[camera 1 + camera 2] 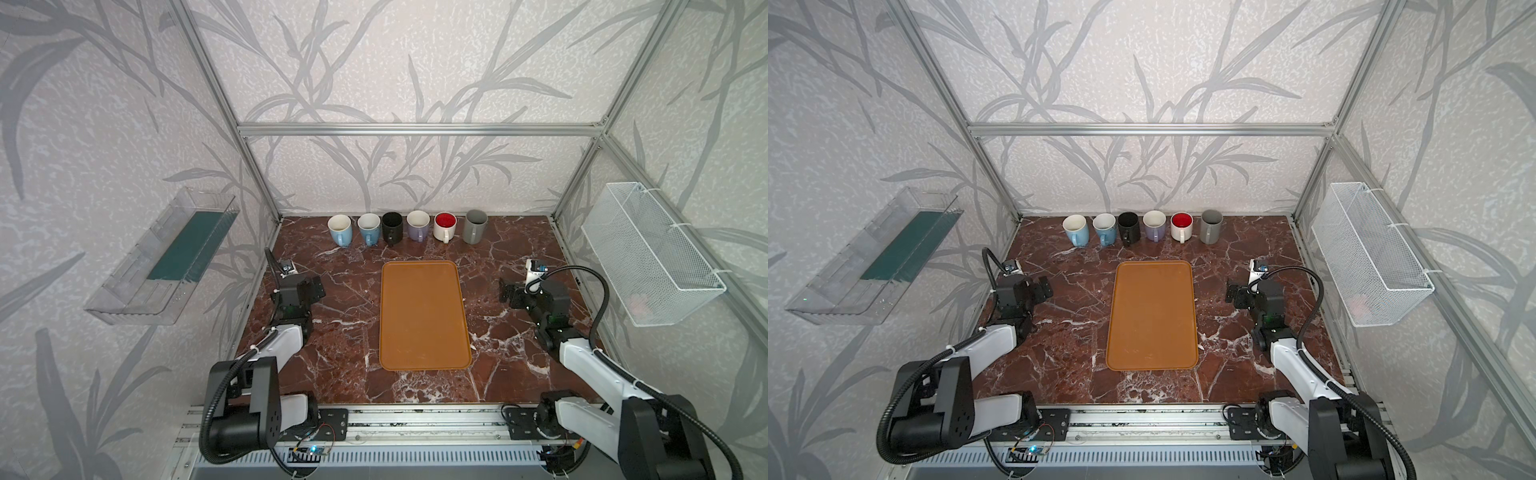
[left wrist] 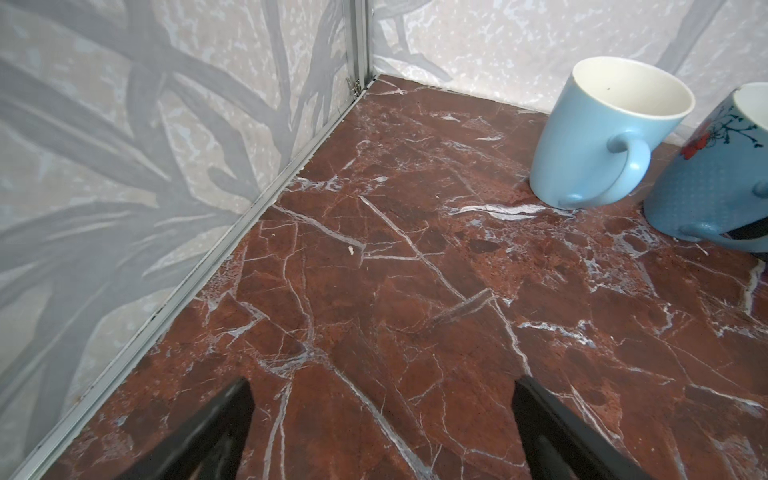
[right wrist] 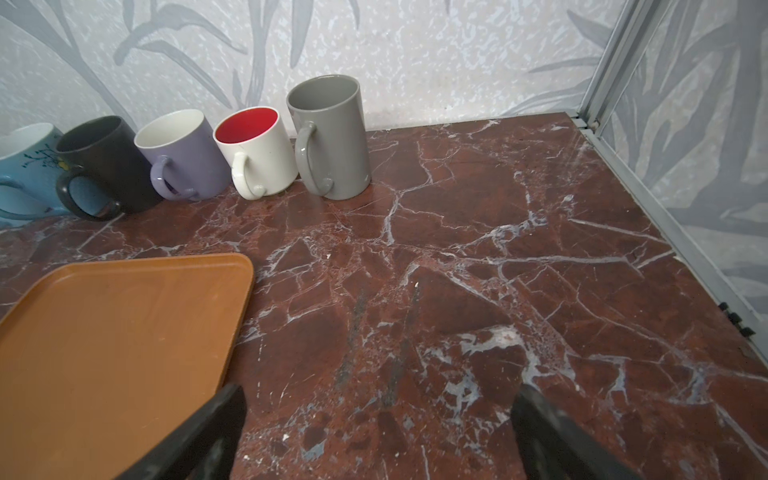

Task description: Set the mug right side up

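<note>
Stock: six glazed mugs, pale blue ceramic mug [image 1: 340,232] through tall grey ceramic mug [image 1: 475,227], all standing mouth-up along the back wall, beyond the flat orange plastic tray [image 1: 424,316].
Pincers: left gripper [image 1: 316,286] and right gripper [image 1: 505,291] are gaping wide, holding nothing.
Handling: none is looking inverted, so staying clear of the row seems wisest.

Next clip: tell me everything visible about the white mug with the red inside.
The white mug looks like glossy ceramic: white outside, red inside, with a white loop handle turned toward the front of the table. It stands upright on the marble, mouth up, with no contents showing. It is fifth from the left in the row of six along the back wall, between the lilac mug and the taller grey mug. Both stand very close; contact cannot be told.
</note>
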Tool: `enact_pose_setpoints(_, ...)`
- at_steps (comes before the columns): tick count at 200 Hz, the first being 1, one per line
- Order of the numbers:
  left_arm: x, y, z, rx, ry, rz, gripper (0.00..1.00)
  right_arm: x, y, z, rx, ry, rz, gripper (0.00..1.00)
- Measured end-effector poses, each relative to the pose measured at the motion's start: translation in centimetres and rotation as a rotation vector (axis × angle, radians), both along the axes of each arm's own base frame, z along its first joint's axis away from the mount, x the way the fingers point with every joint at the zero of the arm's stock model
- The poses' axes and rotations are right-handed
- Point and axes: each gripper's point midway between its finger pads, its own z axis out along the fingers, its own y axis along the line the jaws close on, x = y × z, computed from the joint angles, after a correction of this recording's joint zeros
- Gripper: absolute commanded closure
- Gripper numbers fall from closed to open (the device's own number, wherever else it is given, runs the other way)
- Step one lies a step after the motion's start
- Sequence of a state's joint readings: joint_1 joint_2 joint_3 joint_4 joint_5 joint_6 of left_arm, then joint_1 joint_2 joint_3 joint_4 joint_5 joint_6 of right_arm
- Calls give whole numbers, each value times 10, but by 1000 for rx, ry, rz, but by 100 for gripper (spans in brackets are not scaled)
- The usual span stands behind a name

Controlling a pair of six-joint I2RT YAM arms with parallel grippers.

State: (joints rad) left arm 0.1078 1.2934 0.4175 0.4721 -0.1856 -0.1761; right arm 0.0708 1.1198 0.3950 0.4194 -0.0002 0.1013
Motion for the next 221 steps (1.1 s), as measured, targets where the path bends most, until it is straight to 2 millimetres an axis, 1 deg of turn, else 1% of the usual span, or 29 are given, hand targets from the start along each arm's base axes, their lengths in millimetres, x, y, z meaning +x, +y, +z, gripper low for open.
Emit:
enact_pose_setpoints(37,4,-10,-10,-24,-40,-56,1,8,-2,-11,-53,8,13,1)
enact_pose_setpoints(71,8,-16,-1,-29,-110,-89,1,11,-11,-10,-75,-48,5,1)
enact_pose_setpoints(103,5,-18,4,-17,-165,-104,1,9,-13,-26,-65,-57,20,1)
enact_pose_setpoints(116,7,-18,1,-10,-181,-106,1,10,-11,-32,-61,-54,35,1)
enact_pose_setpoints(145,11,-20,-18,-7,-161,-124,1,15,-6,-42,-55,-53,61,1)
enact_pose_setpoints(169,15,-22,-24,-8,-164,-137,1,18,-1,-54,-51,-38,91,1)
enact_pose_setpoints(183,16,-24,-23,-7,-164,-151,1,20,2,-64,-47,-23,106,1)
enact_pose_setpoints(199,22,-27,-19,-2,-165,-177,1,21,5,-72,-45,-11,127,1)
enact_pose_setpoints(209,26,-28,-17,-3,-164,-190,1,23,7,-73,-45,-7,142,1)
enact_pose_setpoints(221,31,-29,-13,3,-169,-200,1,28,10,-68,-51,-13,158,1)
